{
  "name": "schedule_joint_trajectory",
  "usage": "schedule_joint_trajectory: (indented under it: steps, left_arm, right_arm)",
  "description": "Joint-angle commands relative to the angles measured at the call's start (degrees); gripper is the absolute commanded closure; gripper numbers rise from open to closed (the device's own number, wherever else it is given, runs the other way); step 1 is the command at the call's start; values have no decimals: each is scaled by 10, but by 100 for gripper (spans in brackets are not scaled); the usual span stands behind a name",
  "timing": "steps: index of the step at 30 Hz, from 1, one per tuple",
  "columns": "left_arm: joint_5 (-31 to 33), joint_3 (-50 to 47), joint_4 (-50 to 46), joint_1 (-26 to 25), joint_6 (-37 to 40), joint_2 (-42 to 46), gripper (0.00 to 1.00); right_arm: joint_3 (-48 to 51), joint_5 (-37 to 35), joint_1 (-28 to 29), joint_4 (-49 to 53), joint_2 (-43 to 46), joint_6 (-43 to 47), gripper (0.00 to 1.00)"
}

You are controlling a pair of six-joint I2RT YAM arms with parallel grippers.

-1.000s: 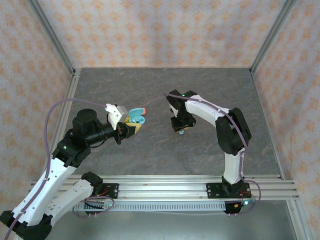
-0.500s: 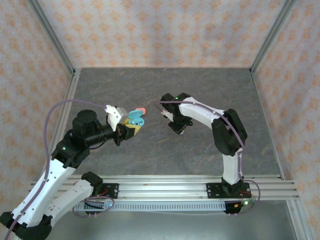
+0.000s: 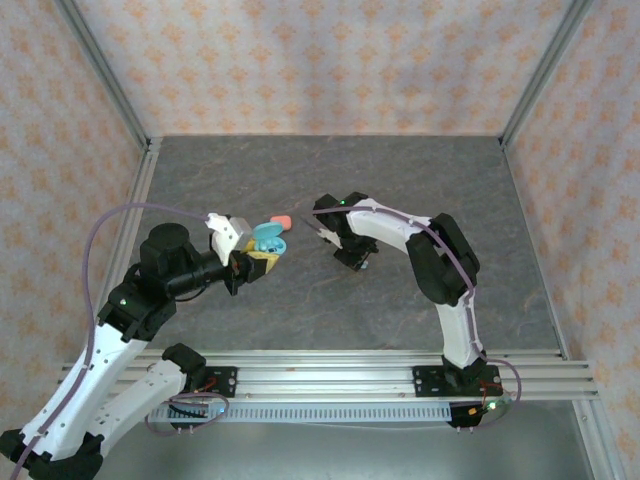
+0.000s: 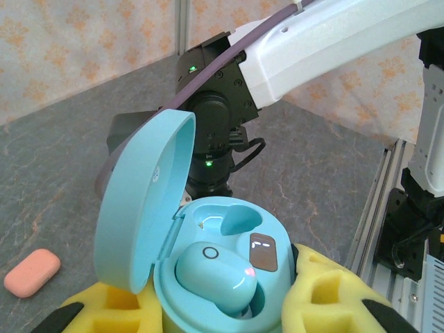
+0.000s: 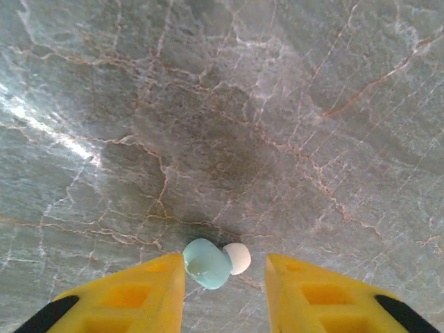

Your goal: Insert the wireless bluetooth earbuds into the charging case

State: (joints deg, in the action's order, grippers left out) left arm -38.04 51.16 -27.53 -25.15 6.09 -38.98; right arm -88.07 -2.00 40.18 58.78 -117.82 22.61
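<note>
My left gripper is shut on the open teal charging case, held up off the table with its lid tipped back. One teal earbud sits in the near socket. The far socket is empty. My right gripper points down at the table, jaws apart. A second teal earbud with a white tip lies between its fingers. It touches the left finger, and a gap stays to the right finger.
A closed salmon-pink case lies on the grey marbled table just behind the teal case. The right arm's wrist hangs close beyond the teal case. Aluminium rails run along the near edge.
My right gripper has turned and come down closer to the table, and its jaws have narrowed around the earbud. The left gripper still holds the case in about the same place.
</note>
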Motion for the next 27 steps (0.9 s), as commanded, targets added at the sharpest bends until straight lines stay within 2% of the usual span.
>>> schedule_joint_trajectory:
  steps: [1,7,18,27]
  left_arm:
    - [8,10,-7,-3,12,8,94]
    - [7,9,-9,-3,14,10,94]
    - [11,14,-26,-3,19,19,94]
    - [8,17,-32,-3,17,23,94]
  right_arm:
    - [5,-18,0,-6,-1,8,66]
    - [15,-14,0,-6,-4,6,70]
    - [23,-6,0,4,-1,-23,68]
    - [40,12,1,-2,-5,-50,77]
